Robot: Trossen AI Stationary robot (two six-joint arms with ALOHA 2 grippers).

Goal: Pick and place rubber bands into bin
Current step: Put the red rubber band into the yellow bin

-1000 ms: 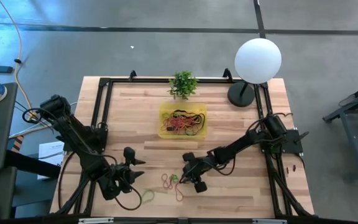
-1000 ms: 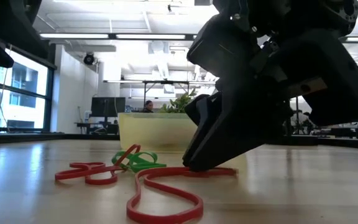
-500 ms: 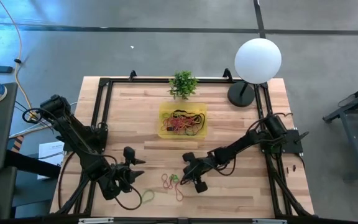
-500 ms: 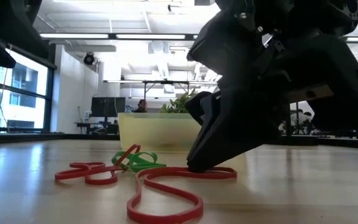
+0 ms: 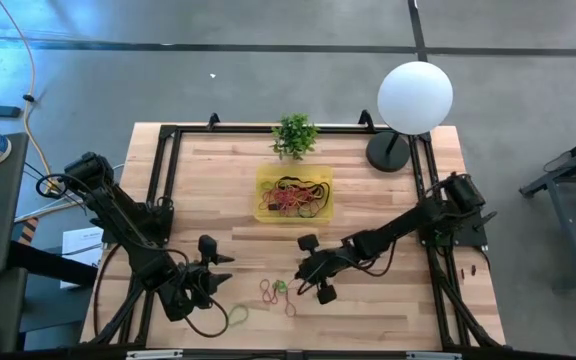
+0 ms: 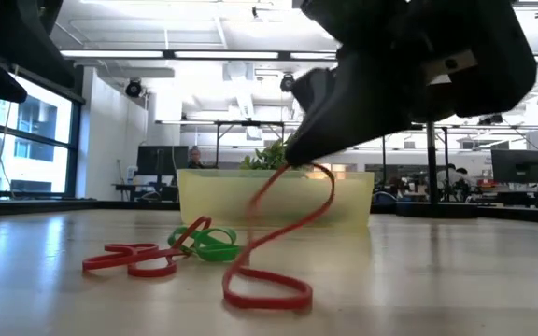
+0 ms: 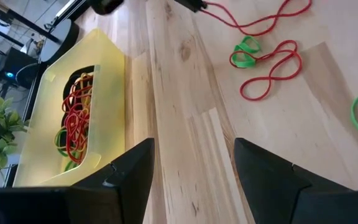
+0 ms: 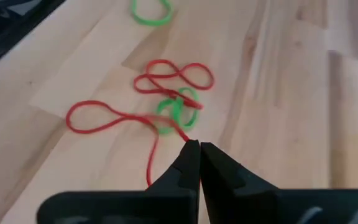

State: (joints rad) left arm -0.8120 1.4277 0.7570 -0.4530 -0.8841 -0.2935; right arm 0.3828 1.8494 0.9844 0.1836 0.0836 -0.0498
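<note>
A long red rubber band (image 6: 274,233) runs from my right gripper (image 6: 297,161) down to the table. That gripper is shut on it in front of the table's middle, near the front edge (image 5: 301,278). Beside it on the wood lie a twisted red band (image 8: 173,78), a small green band (image 8: 176,112) and a larger green band (image 5: 238,315). The yellow bin (image 5: 293,193) stands farther back and holds several bands. My left gripper (image 5: 220,274) waits open at the front left. My right gripper pinches one end of the red band (image 8: 184,135) between its two fingertips. The fingers slant downward, coming from the table's right side. The held end is lifted clear, the band hangs slack in a curve, and its lower loop (image 6: 267,297) lies on the table.
A small potted plant (image 5: 295,135) stands just behind the bin, and a lamp with a white globe (image 5: 415,97) at the far right corner. Black frame rails (image 5: 168,180) run along the table's edges. Bare wood lies between the loose bands and the bin.
My right gripper has shut on the red band at the table top and then risen, tipping a little. The band's held end has come up with it, while its other loop has stayed on the wood.
</note>
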